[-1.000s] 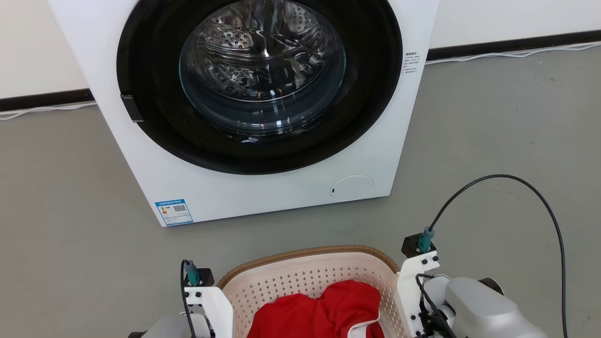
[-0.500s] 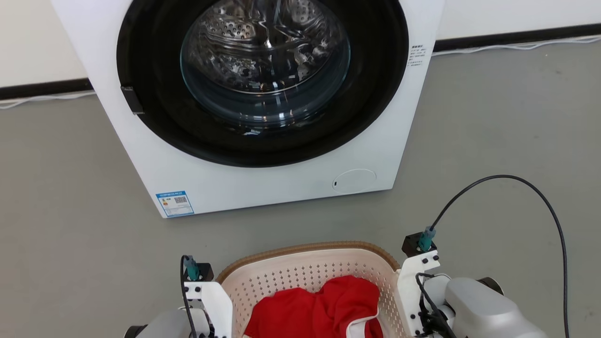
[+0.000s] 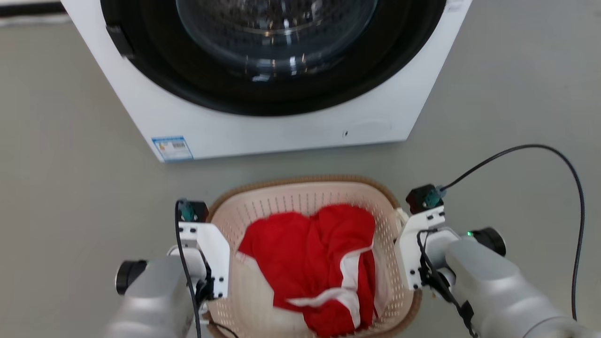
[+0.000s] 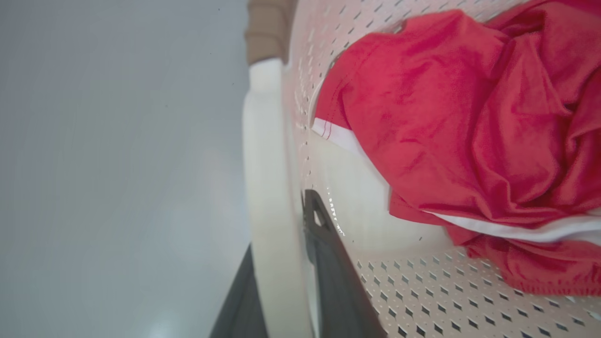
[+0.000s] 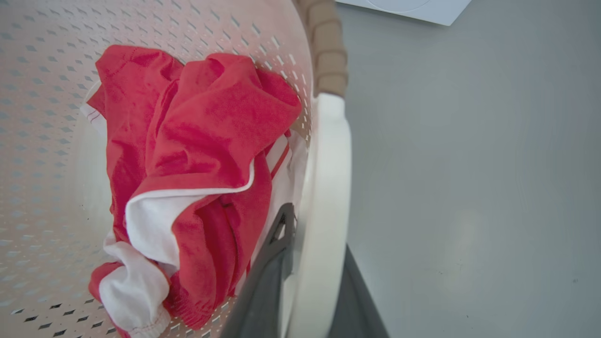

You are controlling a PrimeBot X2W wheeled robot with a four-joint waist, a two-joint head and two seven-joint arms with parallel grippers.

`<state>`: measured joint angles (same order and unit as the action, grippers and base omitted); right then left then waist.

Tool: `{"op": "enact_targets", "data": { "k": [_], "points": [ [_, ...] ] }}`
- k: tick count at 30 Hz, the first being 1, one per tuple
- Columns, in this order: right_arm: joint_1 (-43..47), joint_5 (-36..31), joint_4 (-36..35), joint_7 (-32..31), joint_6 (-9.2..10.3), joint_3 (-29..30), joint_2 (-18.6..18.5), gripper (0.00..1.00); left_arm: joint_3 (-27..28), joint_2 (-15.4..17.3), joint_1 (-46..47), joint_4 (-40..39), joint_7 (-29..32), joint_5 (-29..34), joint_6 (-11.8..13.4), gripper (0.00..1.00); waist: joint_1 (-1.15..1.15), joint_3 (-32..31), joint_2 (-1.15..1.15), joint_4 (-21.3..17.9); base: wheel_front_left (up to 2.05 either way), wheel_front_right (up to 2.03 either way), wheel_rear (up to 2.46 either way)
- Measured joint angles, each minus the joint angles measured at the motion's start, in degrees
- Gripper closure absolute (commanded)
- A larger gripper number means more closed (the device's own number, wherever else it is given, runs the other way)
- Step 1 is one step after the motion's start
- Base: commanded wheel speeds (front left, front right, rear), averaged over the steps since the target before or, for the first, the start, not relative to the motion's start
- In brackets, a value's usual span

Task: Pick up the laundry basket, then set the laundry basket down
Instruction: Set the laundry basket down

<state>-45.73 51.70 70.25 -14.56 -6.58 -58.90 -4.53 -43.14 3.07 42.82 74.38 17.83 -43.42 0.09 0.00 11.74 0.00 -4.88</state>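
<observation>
Laundry basket [image 3: 300,181] held between both arms, before washer [image 3: 263,134]; lifted or on floor, cannot tell. Left gripper [image 4: 281,224] pinching left handle [image 4: 263,141], one finger inside wall, one outside. Right gripper [image 5: 317,230] likewise on right handle [image 5: 331,155]. Matched grips likely to keep red garment [image 3: 310,244] level.

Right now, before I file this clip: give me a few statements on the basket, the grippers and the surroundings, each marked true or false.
1. The left gripper and right gripper each have a white handle of the laundry basket between their fingers. True.
2. The basket holds a blue towel. False: a red garment with white trim lies in it.
3. Bare floor separates the basket from the washer. True.
4. A long black cable arcs on the robot's left. False: it arcs on the right.
</observation>
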Motion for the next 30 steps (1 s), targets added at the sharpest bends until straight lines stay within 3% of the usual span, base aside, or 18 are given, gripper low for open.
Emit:
{"op": "enact_targets", "data": {
  "k": [22,30],
  "points": [
    [-14.45,-5.48,4.17,18.16,-0.02,3.65,0.31,1.0,-0.11,1.23,15.28,-0.09,-15.07,1.64,2.25,1.0,0.0,23.75,0.0,1.73,0.0,0.0,0.0],
    [-17.5,-8.55,4.52,21.21,-0.04,7.22,0.42,1.0,-0.43,2.32,19.19,-0.11,-18.35,2.15,2.44,1.0,0.01,30.65,0.0,1.57,0.0,0.0,0.0]
  ]
}}
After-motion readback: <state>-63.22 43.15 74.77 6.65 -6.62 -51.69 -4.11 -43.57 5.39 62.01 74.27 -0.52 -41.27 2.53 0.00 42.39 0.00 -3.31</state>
